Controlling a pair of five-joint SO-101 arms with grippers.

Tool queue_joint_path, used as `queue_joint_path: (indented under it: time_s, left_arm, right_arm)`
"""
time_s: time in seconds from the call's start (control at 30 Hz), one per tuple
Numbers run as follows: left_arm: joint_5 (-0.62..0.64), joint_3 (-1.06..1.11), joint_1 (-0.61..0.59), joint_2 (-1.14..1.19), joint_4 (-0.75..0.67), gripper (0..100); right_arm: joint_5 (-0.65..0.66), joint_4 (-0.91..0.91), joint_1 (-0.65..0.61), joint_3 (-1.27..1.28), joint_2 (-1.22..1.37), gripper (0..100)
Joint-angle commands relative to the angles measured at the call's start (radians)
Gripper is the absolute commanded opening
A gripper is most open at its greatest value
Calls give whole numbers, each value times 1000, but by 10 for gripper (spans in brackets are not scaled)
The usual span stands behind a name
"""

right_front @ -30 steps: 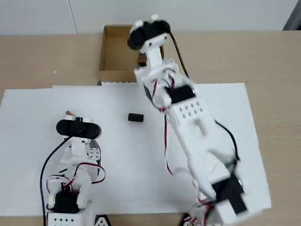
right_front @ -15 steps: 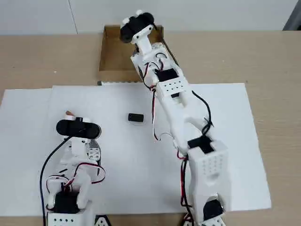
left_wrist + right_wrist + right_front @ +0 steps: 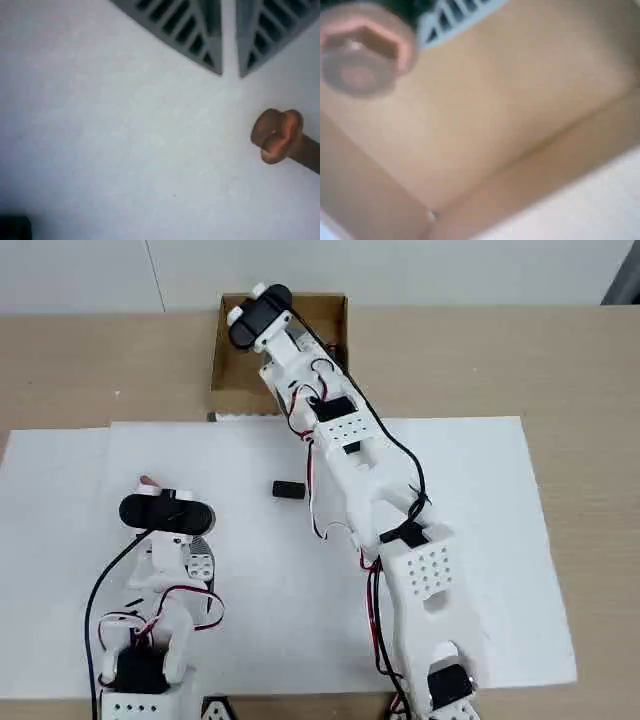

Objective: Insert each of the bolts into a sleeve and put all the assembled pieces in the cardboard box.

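Right hand (image 3: 262, 322) clamping a bolt (image 3: 360, 55) over the cardboard box (image 3: 232, 355), left hand (image 3: 230, 67) narrowed almost closed, loose bolt (image 3: 280, 135) just beside

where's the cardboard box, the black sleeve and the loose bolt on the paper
cardboard box (image 3: 232, 370), high view, bare inner floor
black sleeve (image 3: 289, 490), high view, middle of its body
loose bolt (image 3: 276, 134), left wrist view, its head
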Motion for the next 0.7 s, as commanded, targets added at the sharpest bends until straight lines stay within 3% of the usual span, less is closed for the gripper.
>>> queue_joint_path:
  time_s: [0.0, 0.33, 0.67]
  left_arm:
    - [-2, -4, -8, -9, -23, 6]
    - [-2, -4, -8, -9, -23, 6]
    - [-2, -4, -8, -9, -23, 6]
  right_arm:
    - [9, 27, -7, -71, -27, 136]
    - [6, 56, -7, -75, -62, 75]
    - [5, 407, -7, -75, -228, 3]
